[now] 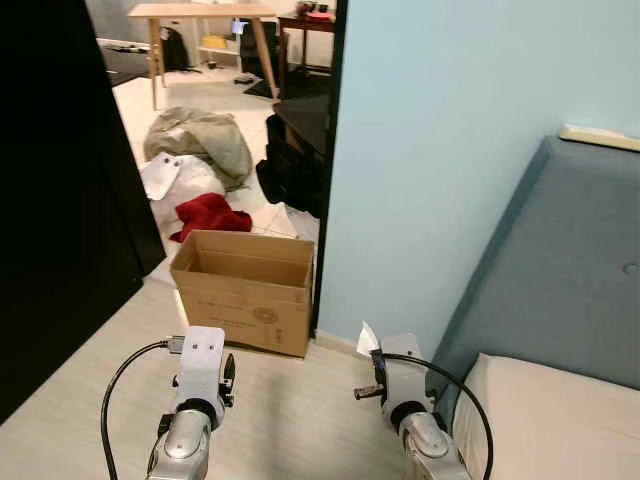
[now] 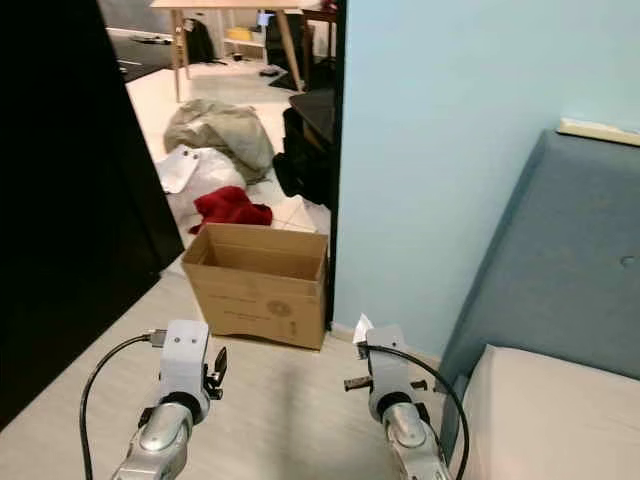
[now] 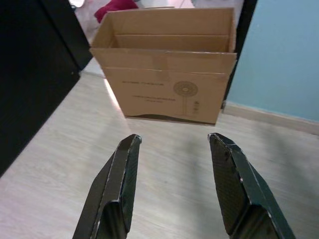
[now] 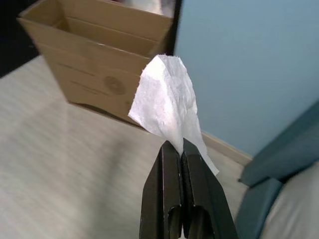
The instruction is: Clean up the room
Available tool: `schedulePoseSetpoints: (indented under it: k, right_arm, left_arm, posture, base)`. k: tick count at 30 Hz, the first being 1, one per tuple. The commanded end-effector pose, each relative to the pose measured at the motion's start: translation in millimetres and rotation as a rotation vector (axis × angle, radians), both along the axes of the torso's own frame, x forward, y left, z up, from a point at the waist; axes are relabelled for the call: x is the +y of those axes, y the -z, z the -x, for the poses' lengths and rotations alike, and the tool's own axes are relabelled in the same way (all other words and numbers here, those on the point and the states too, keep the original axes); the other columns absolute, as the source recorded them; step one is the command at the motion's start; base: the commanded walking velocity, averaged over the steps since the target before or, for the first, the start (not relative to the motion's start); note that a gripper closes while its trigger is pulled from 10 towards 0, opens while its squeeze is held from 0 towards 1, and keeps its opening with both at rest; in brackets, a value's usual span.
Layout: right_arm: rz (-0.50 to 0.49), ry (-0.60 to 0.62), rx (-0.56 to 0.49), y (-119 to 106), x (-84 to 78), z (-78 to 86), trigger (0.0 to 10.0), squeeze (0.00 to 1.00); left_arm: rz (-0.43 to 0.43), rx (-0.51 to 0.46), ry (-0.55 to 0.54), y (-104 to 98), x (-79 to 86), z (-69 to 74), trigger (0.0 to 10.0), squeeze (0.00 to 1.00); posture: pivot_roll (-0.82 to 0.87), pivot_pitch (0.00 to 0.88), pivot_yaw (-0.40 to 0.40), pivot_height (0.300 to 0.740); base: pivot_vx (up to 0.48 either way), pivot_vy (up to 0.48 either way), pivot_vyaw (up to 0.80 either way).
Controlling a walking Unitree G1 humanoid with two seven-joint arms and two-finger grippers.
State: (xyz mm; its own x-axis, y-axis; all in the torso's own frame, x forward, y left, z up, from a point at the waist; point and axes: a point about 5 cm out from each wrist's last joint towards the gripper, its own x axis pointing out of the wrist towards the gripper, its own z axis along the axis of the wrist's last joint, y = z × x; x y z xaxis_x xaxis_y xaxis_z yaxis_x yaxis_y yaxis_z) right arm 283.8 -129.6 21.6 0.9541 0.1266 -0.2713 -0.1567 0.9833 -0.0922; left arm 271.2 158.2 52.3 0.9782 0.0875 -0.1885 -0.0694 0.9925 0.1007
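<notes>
- An open cardboard box [image 1: 245, 288] stands on the pale floor at 12 o'clock from the robot.
- The left gripper [image 3: 172, 149] hovers before it, its 2 fingers spread apart.
- The right gripper [image 4: 180, 149], at 3 o'clock of the left, pinches a white tissue [image 4: 167, 104].
</notes>
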Motion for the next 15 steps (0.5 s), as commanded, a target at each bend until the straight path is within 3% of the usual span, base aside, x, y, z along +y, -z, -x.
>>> schedulePoseSetpoints:
  k: [1,11,15]
  right_arm:
    - [-0.009,-0.013,0.019,2.0,2.1,0.8,10.0,0.0]
    - [-0.017,-0.027,0.022,2.5,3.5,1.6,10.0,0.0]
    - [-0.019,-0.029,0.024,2.8,3.3,1.9,10.0,0.0]
  left_arm:
    - [-0.014,0.008,-0.01,1.1,5.2,2.5,10.0,0.0]
    - [-0.006,0.003,-0.008,-0.9,4.9,2.0,10.0,0.0]
    - [-0.008,-0.003,-0.007,-0.9,4.7,2.1,10.0,0.0]
  posture:
    - [0.04,0.091,-0.016,0.721]
    - [0.03,0.092,-0.019,0.721]
    - [0.03,0.091,-0.019,0.721]
  base:
    - [0.0,0.0,0.0]
    - [0.0,0.0,0.0]
    - [0.392,0.0,0.0]
